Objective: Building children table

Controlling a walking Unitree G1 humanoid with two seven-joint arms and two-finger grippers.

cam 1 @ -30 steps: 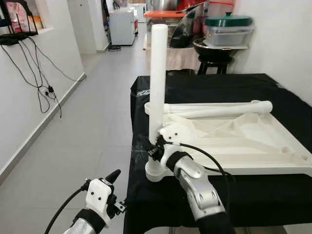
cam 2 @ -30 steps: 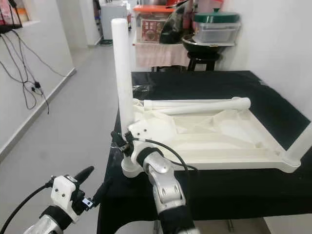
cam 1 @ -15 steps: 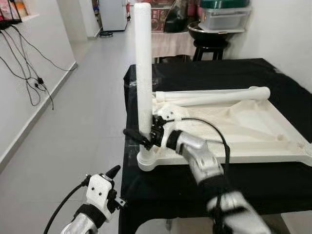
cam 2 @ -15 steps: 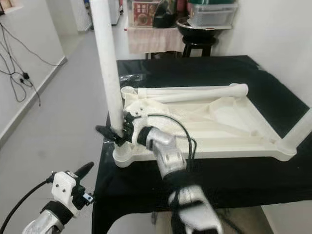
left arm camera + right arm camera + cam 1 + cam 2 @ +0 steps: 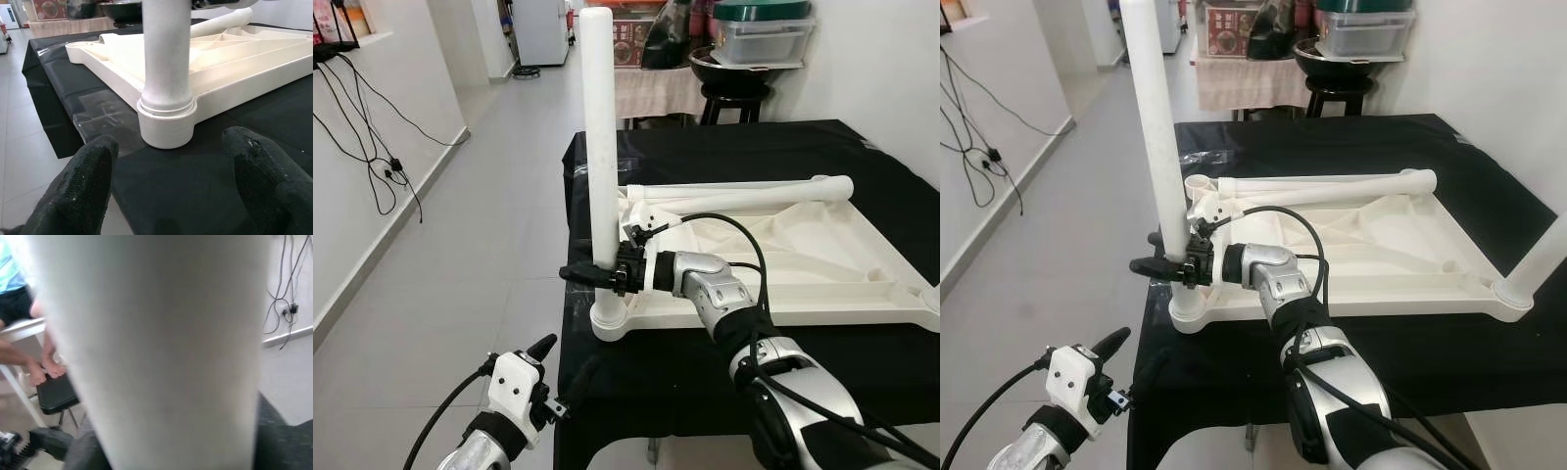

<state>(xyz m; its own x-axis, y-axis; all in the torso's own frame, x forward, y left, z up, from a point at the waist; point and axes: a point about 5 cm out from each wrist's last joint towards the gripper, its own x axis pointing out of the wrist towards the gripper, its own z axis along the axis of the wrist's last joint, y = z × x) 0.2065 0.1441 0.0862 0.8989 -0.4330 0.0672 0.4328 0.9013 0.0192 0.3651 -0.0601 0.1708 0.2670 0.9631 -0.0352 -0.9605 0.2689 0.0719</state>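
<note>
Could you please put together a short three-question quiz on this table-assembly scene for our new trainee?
1. True or false: the upright white leg stands in a corner socket of the upside-down tabletop.
2. Which pincer is around that leg: A) left, B) right?
3. Fill in: another white leg lies ____ across the tabletop's far side.

Key:
1. True.
2. B; the right pincer has a finger on either side of the leg, just above the socket. The left pincer is open, low beside the table.
3. flat.

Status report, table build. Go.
Right pincer clamped on upright leg, seated in tabletop corner socket. Left pincer open, low beside the black table. Spare leg lies on tabletop.
</note>
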